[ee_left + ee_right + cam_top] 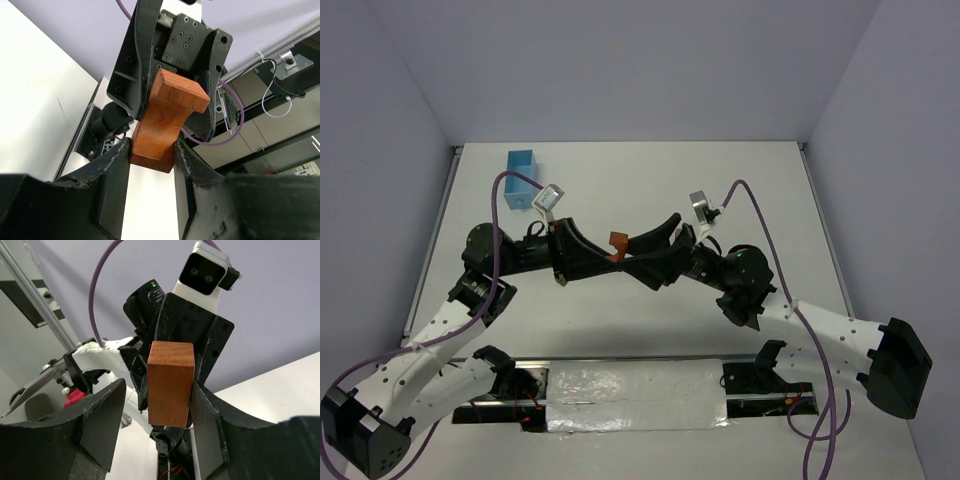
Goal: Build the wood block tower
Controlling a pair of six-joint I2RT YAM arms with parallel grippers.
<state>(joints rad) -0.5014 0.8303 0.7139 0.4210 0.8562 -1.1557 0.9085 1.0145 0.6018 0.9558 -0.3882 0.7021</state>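
An orange-red wooden arch block (pixel 617 243) hangs in mid-air over the middle of the table. My left gripper (pixel 152 150) is shut on one end of it (pixel 167 125), both pads pressed against its sides. My right gripper (pixel 159 387) reaches in from the opposite side and straddles the other end (pixel 170 385). Its right finger (pixel 205 410) lies against the block, while a gap stays between the block and its left finger (pixel 107 415). The two grippers face each other nose to nose (pixel 630 250). No wood block tower is in view.
A light blue rectangular box (pixel 523 165) stands at the far left of the white table (pixel 770 190). A shiny foil-covered strip (pixel 635 395) runs along the near edge between the arm bases. Grey walls enclose the table on three sides.
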